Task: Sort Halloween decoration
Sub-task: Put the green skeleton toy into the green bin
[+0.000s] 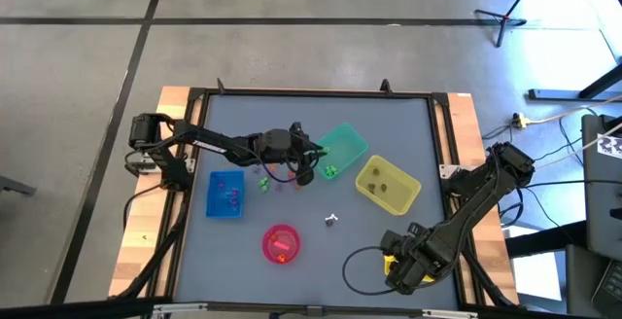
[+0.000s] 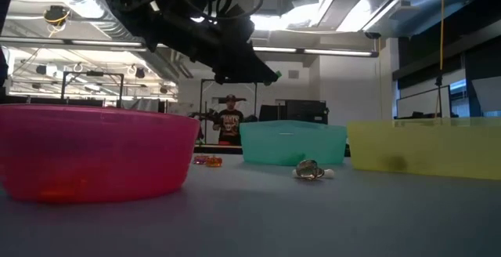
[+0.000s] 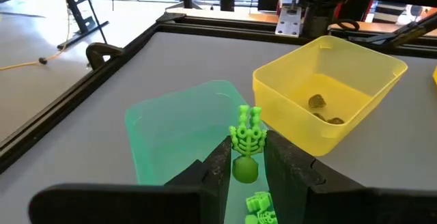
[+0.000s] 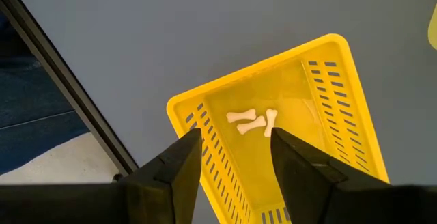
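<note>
My left gripper [image 3: 246,150] reaches to the table's middle [image 1: 309,167] and is shut on a bright green skeleton trinket [image 3: 245,138]. It hangs by the near rim of the green bin [image 3: 179,132]. More green trinkets lie in the bin below it. More small trinkets lie loose beside the left arm [image 1: 262,178] and in front of the bins [image 2: 310,171]. My right gripper [image 4: 235,142] stands open at the near right [image 1: 400,261], pointing down over a yellow basket [image 4: 341,115] that holds white bones [image 4: 252,121]. My left gripper pinches the green skeleton trinket between its two fingers, at the trinket's rounded lower end [image 3: 244,169]. The fingers come nearly level, slanting a little down, from the table's left. The trinket stands upright in the hold, its ribbed part above the fingertips [image 3: 225,149], clear of the table.
A yellow bin [image 1: 387,185] with dark trinkets stands right of the green bin [image 1: 342,149]. A blue bin [image 1: 225,194] with purple pieces sits at the left, and a pink bowl [image 1: 281,242] with orange pieces toward the near edge. A black raised frame [image 1: 311,93] borders the table.
</note>
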You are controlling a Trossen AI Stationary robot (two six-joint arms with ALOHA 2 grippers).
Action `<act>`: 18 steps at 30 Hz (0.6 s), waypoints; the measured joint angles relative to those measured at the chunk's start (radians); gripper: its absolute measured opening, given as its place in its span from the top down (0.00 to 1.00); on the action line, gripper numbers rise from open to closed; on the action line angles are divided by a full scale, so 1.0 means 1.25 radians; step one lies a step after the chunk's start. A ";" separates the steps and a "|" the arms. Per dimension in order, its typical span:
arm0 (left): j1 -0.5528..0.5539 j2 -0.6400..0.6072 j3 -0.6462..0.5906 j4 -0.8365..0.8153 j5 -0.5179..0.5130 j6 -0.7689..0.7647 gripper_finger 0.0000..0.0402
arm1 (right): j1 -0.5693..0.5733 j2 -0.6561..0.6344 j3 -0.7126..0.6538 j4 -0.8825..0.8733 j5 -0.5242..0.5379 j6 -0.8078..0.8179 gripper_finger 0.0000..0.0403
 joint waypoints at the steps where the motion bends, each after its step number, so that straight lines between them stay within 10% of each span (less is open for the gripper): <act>1: 0.000 0.000 0.000 0.000 0.000 0.000 0.83 | 0.000 0.000 0.000 0.000 0.000 0.000 0.57; 18: 0.000 -0.001 0.000 -0.017 0.000 0.001 0.83 | 0.000 0.000 0.000 0.000 0.000 0.000 0.57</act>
